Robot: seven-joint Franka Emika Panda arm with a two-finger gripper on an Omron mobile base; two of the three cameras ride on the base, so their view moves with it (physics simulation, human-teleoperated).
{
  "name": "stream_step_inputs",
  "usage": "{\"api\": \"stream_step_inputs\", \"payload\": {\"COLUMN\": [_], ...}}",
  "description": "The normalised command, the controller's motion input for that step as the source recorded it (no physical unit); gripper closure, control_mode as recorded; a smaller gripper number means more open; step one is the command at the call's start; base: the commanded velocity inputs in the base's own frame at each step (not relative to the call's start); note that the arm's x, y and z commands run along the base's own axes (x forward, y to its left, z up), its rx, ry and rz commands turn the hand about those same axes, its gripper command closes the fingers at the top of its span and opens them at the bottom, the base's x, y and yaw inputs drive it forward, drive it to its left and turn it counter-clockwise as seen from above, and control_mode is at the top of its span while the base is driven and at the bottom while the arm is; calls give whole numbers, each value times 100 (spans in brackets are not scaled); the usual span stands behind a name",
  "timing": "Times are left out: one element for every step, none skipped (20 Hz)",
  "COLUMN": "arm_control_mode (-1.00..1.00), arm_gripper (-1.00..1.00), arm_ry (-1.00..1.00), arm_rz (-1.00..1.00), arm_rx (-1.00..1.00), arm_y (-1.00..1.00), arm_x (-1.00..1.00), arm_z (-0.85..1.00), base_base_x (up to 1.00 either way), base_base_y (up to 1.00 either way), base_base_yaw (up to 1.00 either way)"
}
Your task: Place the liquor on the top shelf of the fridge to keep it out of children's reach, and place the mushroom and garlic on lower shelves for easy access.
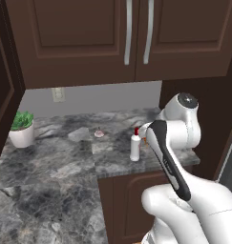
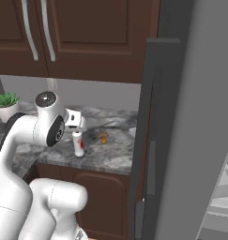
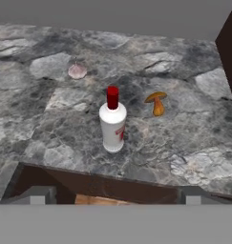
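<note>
- The liquor [image 3: 112, 125] stands upright on the marble counter [image 1: 50, 157], near its front edge, with bare stone on every side of it.
- The gripper [image 3: 115, 196] hangs short of the bottle, out over the counter's front edge; its two fingertips [image 3: 37, 196] sit spread wide apart at the bottom of the hand view, with nothing between them.
- The mushroom [image 3: 157, 102] rests just behind the bottle towards the dark end wall, clear of it by a small gap.
- The garlic [image 3: 78, 71] lies farther back on the other side, well apart from both, towards the grey back wall.
- A potted plant [image 1: 22, 128] sits at the far left end of the counter, well away from the bottle.
- Dark brown cabinets [image 1: 84, 38] hang overhead, leaving open height above the bottle's red cap.
- The fridge [image 2: 195, 117] rises at the counter's right end; in the right base view its door edge stands close by the counter's end, and pale shelves [image 2: 221, 197] show at the lower right.
</note>
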Motion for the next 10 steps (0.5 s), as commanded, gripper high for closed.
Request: {"api": "stream_step_inputs", "payload": {"arm_control_mode": [-100,-100,-100,-100,-100,-100,-100,-100,-100,-100], "arm_gripper": [-100,-100,-100,-100,-100,-100,-100,-100,-100,-100], "arm_ry": [0,0,0,0,0,0,0,-1,-2,-1], "arm_rz": [0,0,0,0,0,0,0,0,0,0], "arm_rx": [0,0,0,0,0,0,0,0,0,0], "arm_y": [31,26,21,21,22,17,10,4,0,0], "arm_x": [6,19,21,21,21,21,22,23,24,28], "arm_z": [-21,-17,-16,-17,-19,-18,-15,-11,-11,-10], "base_base_x": [0,0,0,0,0,0,0,0,0,0], "base_base_y": [0,0,0,0,0,0,0,0,0,0], "base_base_yaw": [0,0,0,0,0,0,0,0,0,0]}}
